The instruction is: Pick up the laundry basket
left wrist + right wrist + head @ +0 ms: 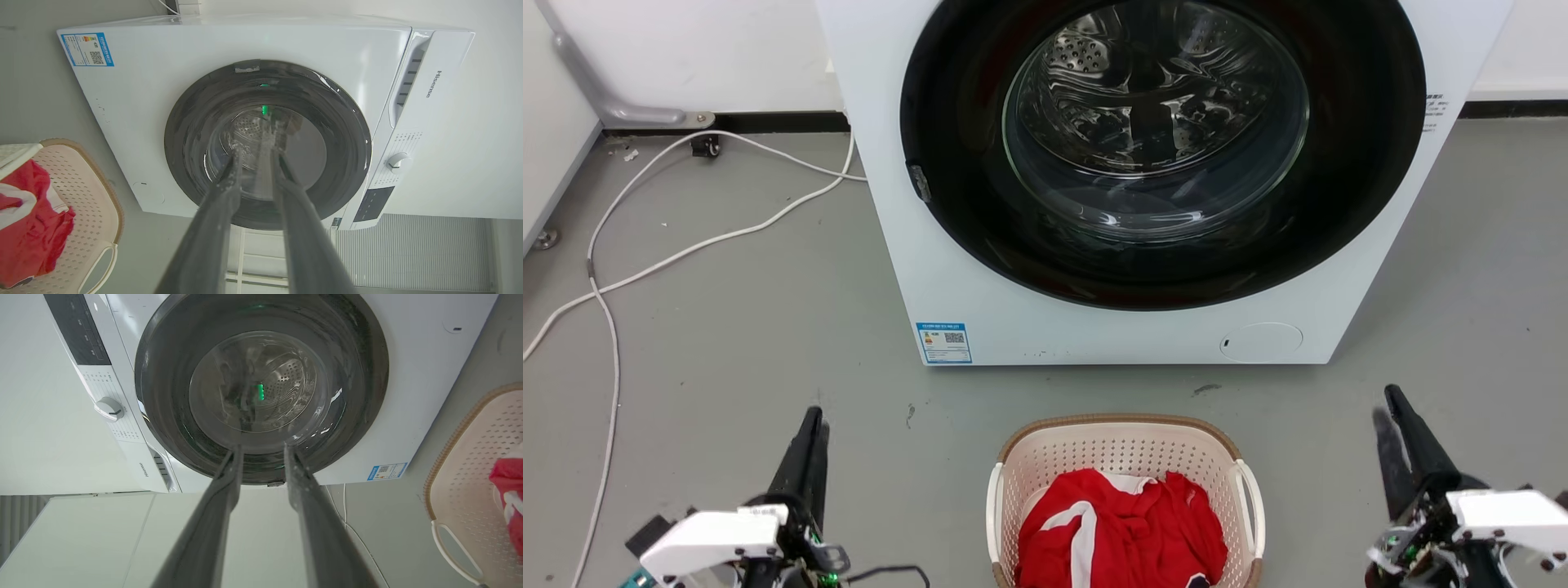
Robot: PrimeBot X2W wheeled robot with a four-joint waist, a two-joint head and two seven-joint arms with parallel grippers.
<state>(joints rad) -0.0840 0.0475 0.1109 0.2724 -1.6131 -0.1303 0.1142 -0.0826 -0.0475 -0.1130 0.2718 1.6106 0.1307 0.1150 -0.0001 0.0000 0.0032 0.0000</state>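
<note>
On grey floor (pixel 727 343), the laundry basket (pixel 1123 447) fronts the washing machine (pixel 980 278).

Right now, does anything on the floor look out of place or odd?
A loose white cable sprawls over the floor left of the washing machine, a possible snag. The laundry basket stands upright, red garment inside; nothing spilled.

From the head we looked steeply down on the front of the washing machine (pixel 931 278), with the laundry basket (pixel 1127 445) at bottom centre. Our two wrist cameras sat low and near, rolled sideways, facing the machine's round door (pixel 188 134); all three views shared door and basket.
</note>
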